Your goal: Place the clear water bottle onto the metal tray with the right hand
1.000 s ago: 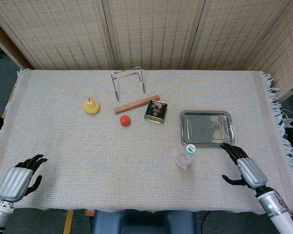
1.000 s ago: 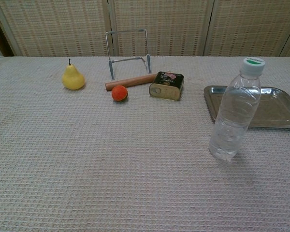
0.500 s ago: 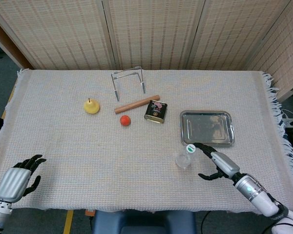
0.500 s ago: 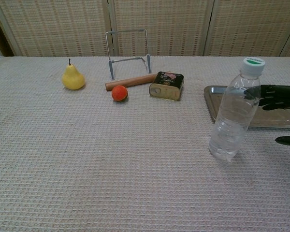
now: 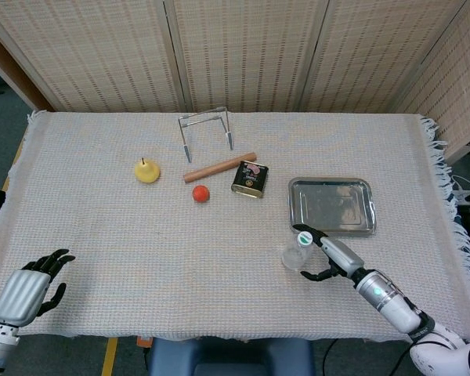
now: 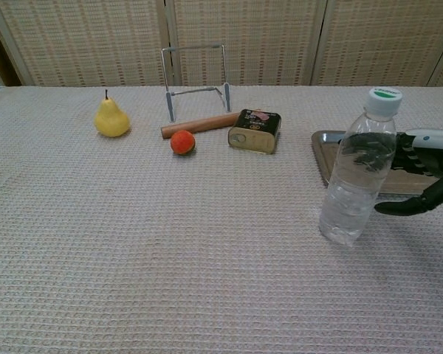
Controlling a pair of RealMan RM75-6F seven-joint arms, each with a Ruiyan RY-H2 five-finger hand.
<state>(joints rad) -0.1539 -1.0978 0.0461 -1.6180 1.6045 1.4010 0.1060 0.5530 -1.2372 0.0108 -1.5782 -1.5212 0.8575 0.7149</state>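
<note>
Fingers point(image 6: 369, 151) of right hand point(image 5: 329, 254) spread round the clear water bottle point(image 6: 356, 181), upright on the cloth, not visibly clamping it. Metal tray point(image 5: 332, 205) at bottle's 1 o'clock. Left hand point(image 5: 27, 286) loosely open, holding nothing.

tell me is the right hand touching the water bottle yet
Cannot tell. In the chest view the right hand wraps around the bottle, fingers seen through the clear plastic, thumb short of it. Neither view plainly shows contact or gap.
</note>
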